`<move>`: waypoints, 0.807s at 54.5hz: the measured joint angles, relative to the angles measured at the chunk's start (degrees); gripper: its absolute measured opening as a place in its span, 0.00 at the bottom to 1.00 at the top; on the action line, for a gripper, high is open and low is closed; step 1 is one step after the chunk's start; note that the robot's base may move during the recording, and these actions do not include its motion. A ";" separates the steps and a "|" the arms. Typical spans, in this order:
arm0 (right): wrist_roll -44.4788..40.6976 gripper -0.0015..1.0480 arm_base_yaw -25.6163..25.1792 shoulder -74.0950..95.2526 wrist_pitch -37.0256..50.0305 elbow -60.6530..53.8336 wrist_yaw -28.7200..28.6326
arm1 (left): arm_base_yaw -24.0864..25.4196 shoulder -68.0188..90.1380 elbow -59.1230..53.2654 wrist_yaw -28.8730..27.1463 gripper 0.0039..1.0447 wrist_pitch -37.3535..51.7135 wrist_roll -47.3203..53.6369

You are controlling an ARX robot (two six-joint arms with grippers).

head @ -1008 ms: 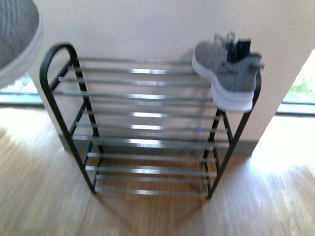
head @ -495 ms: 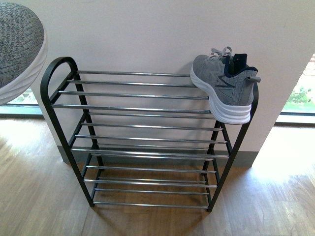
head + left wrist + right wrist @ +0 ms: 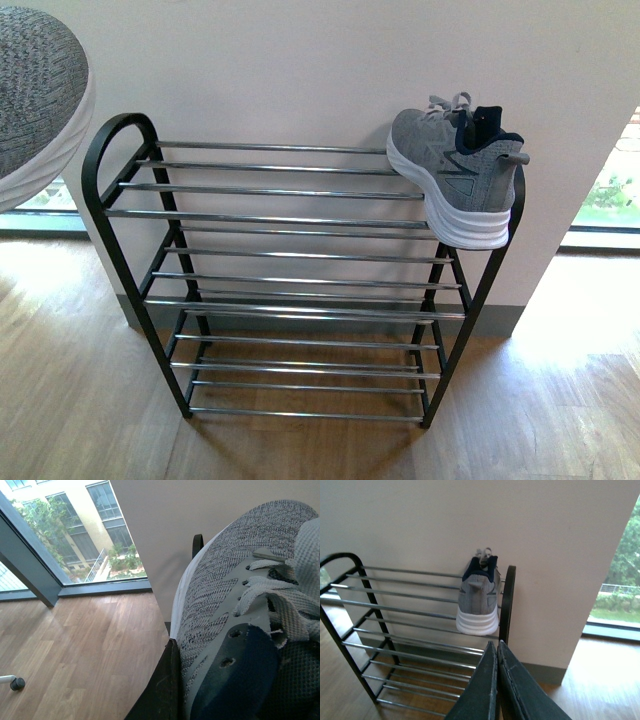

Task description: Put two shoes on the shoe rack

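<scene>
L gripper (image 3: 172,680): jaws grasping grey sneaker (image 3: 225,595), aloft. Other sneaker (image 3: 455,175) on shoe rack (image 3: 270,220) top tier, R end. R gripper (image 3: 496,652): jaws clenched, empty.

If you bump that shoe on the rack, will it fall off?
Probably easily: the shoe seems tilted, its heel hanging past the front rod of the shoe rack. Its knit top looks soft, so it is likely squishy and light.
</scene>
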 joint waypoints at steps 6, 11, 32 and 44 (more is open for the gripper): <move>0.00 0.02 0.02 -3.69 -3.28 -0.02 0.09 | 0.00 0.00 0.00 0.02 0.01 0.00 0.00; 0.02 0.02 0.02 -7.98 -7.17 -0.04 0.09 | 0.00 0.00 0.00 -0.02 0.01 0.00 0.00; 0.02 0.02 0.02 -19.63 -18.45 -0.04 0.09 | 0.00 0.00 0.00 0.02 0.01 0.00 0.00; 0.00 0.02 0.02 -23.93 -22.69 -0.04 0.09 | 0.00 0.00 0.00 0.00 0.01 0.00 0.00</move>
